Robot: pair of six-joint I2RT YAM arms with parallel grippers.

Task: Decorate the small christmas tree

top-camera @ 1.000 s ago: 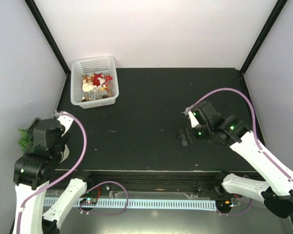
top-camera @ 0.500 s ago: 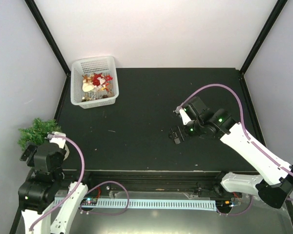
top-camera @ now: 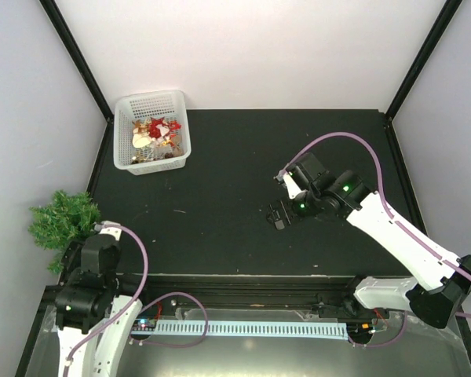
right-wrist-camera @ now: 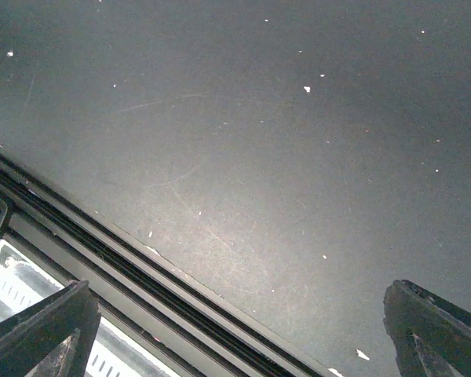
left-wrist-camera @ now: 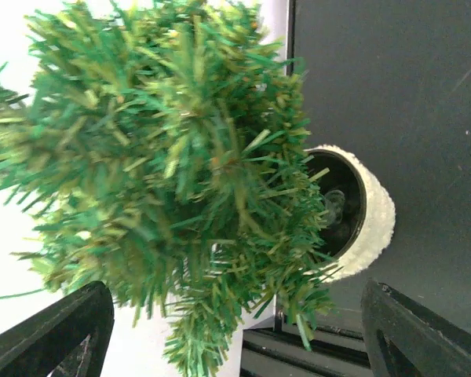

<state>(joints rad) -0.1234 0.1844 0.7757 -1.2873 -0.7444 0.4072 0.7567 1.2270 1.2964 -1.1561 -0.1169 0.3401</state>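
The small christmas tree is at the table's left edge. Its bushy green crown reaches out past the edge toward the wall, and its whitish pot rests on the black table, so it looks tipped to the left. My left gripper is open just short of the tree, with the crown and pot close in front of its fingers. My right gripper is open well above the bare middle of the table, holding nothing.
A white mesh basket at the back left corner holds several red, gold and white ornaments. Black frame posts stand at the back corners. A metal rail runs along the near table edge.
My left arm has pulled back toward the near edge, uncovering the tree's crown. My right gripper has moved a little to the left, staying open.
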